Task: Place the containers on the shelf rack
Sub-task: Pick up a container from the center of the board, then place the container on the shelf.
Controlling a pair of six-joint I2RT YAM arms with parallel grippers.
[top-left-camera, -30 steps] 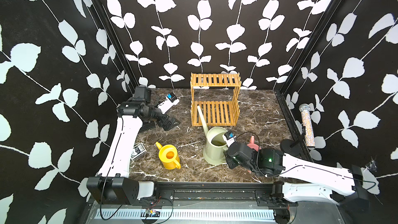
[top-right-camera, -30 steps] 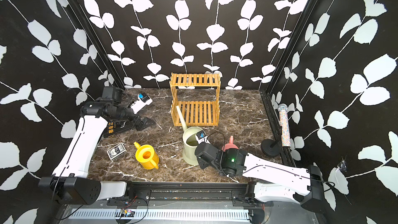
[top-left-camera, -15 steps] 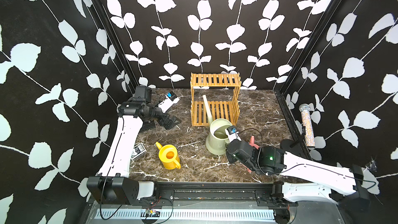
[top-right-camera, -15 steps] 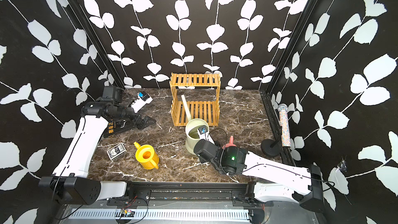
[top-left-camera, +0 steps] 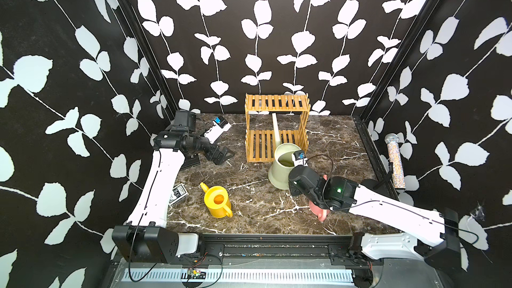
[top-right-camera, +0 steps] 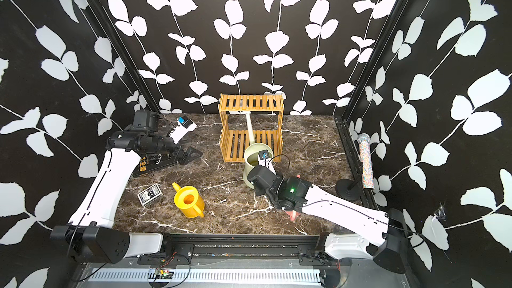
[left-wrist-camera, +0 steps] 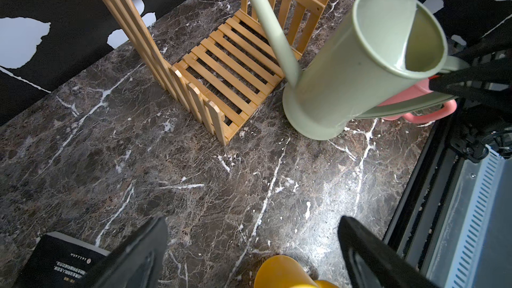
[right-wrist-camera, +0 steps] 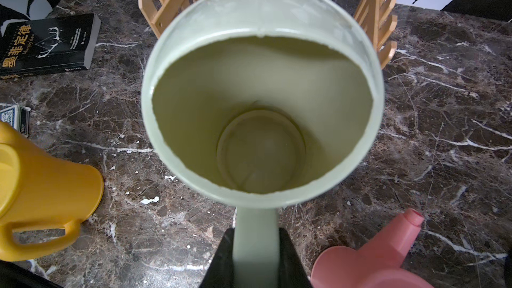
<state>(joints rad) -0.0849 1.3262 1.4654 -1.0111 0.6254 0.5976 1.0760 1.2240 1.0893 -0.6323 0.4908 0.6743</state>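
Pink watering can [right-wrist-camera: 360, 267] and yellow watering can [top-left-camera: 217, 200] sit nearest the front rail, at five and seven o'clock of the pale green watering can [top-left-camera: 280, 175]; neither is shelved yet. The right gripper [right-wrist-camera: 255, 247] is clamped on the green can's flat handle, probably to keep the body upright. The right wrist view best shows that clamp and the can's empty inside; the top views hide the fingers behind the wrist. At ten o'clock, the left gripper [left-wrist-camera: 250, 234] hangs wide open and empty, near the black book [right-wrist-camera: 47, 42]. The left wrist view shows the green can's base just beside the lower tier's front edge; whether it touches the marble is unclear. Its long spout leads at twelve o'clock between the tiers of the bamboo shelf rack [top-left-camera: 277, 109].
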